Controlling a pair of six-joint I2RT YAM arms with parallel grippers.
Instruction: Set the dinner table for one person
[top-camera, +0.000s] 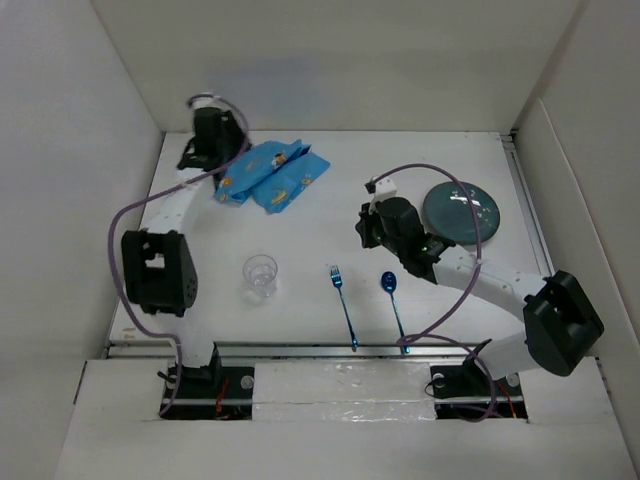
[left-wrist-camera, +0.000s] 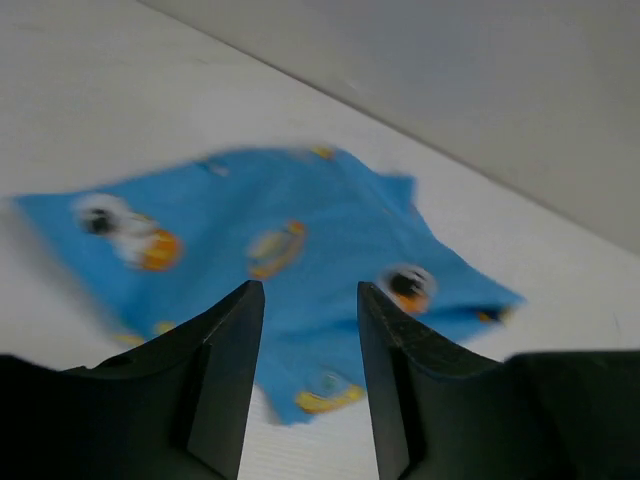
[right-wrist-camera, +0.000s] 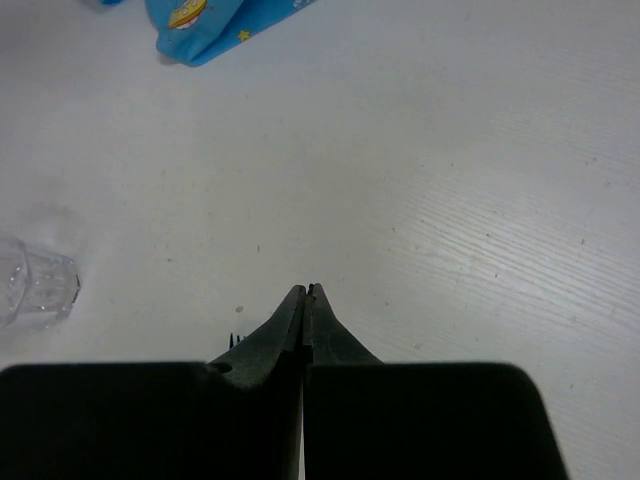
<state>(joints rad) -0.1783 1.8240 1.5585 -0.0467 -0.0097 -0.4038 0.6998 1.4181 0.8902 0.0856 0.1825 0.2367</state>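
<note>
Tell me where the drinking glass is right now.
In the top view the clear glass stands on the dinner table, left of the blue fork, between the placemat and the near edge.

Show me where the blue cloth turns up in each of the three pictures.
Top view: the cloth lies crumpled at the upper left, near the back wall.
Left wrist: the cloth fills the middle of the picture.
Right wrist: only a corner of it shows, at the top left edge.
Shared landmark: the white table under it.
</note>
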